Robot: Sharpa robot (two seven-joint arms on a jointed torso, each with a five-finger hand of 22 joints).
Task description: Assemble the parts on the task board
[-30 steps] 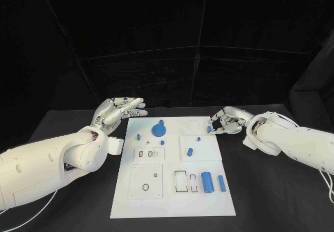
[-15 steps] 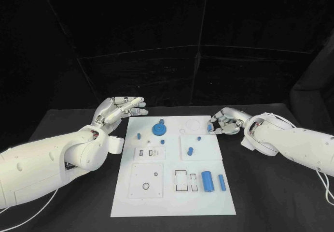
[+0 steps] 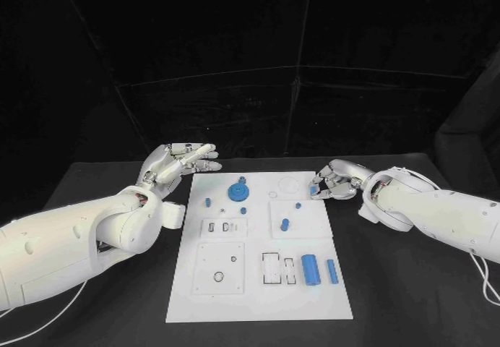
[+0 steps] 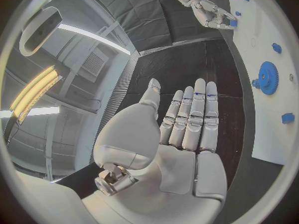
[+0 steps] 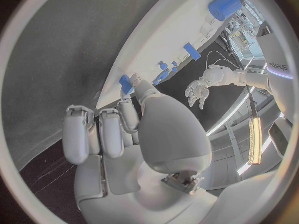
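The white task board (image 3: 261, 303) lies lengthwise in the middle of the table. My right hand (image 3: 335, 181) hovers at the board's far right edge and pinches a small blue part (image 3: 313, 190) between thumb and a finger; the right wrist view shows this part (image 5: 126, 83) at the fingertips. My left hand (image 3: 179, 163) floats beside the board's far left corner, fingers straight and apart, holding nothing. A blue gear (image 3: 238, 193) sits on the far part of the board, with small blue pegs (image 3: 207, 203) near it. Two blue cylinders (image 3: 309, 270) lie near the right edge.
Another blue peg (image 3: 283, 227) lies on a raised square plate right of centre. Rectangular slots (image 3: 276, 269) and an oval hole (image 3: 219, 278) mark the near half of the board. Black table (image 3: 396, 289) surrounds the board on both sides.
The right hand has shifted a little toward the board with the small blue part in its pinch. The left hand has barely moved.
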